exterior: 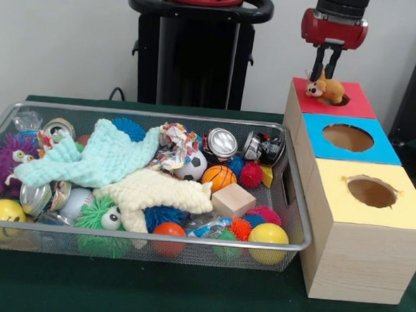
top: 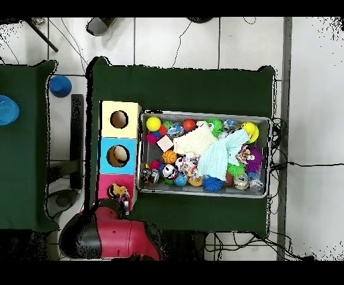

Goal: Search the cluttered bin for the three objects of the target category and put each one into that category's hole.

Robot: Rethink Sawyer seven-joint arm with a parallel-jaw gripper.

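The wire mesh bin [exterior: 153,238] sits on the green table, heaped with clutter; it also shows in the overhead view [top: 201,113]. A tan-orange plush animal [exterior: 326,89] with a pale muzzle lies on the red box top [exterior: 356,101], at the edge of its hole, half over it. My gripper [exterior: 323,77] hangs straight down just above the plush, its two fingers apart and not closed on it. In the overhead view the plush [top: 119,191] lies on the red box beside my red arm [top: 111,232]. I see no other plush animal in the bin; cloths cover part of it.
A blue box [exterior: 385,149] and a yellow box [exterior: 403,207], each with a round hole, stand in line with the red box, right of the bin. In the bin lie a mint cloth [exterior: 102,156], a cream cloth [exterior: 156,188], a wooden cube [exterior: 232,200], balls, cans and spiky googly-eyed balls.
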